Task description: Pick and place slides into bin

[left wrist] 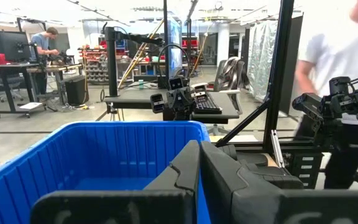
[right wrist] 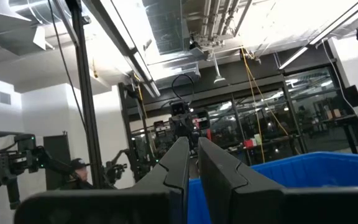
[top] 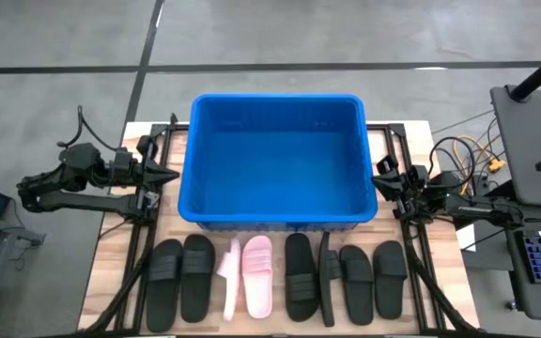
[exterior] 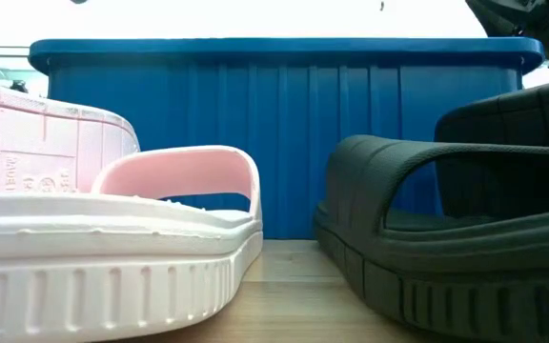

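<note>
From above, the blue bin (top: 276, 160) sits at the far middle of the wooden table (top: 111, 272), its inside bare. The slides lie in a row along the near edge just in front of it: two black slides (top: 180, 278) at the left, two pink slides (top: 249, 275) in the middle, one of them tipped on its side, and four black ones (top: 344, 278) at the right, one of those also on edge. The left gripper (top: 167, 176) waits just beside the bin's left wall, and the right gripper (top: 380, 180) just beside its right wall; neither touches a slide. At table height, a pink slide (exterior: 112, 238) fills the near left and a black slide (exterior: 446, 229) the near right, with the bin's ribbed wall (exterior: 284, 143) behind them. In the left wrist view the left gripper's fingers (left wrist: 188, 177) are pressed together, holding nothing, over the bin's rim (left wrist: 92, 134); a person in a white shirt (left wrist: 334, 62) stands beyond the table. In the right wrist view the right gripper's fingers (right wrist: 213, 168) are likewise clenched and empty, with the bin's rim (right wrist: 328, 162) beyond.
</note>
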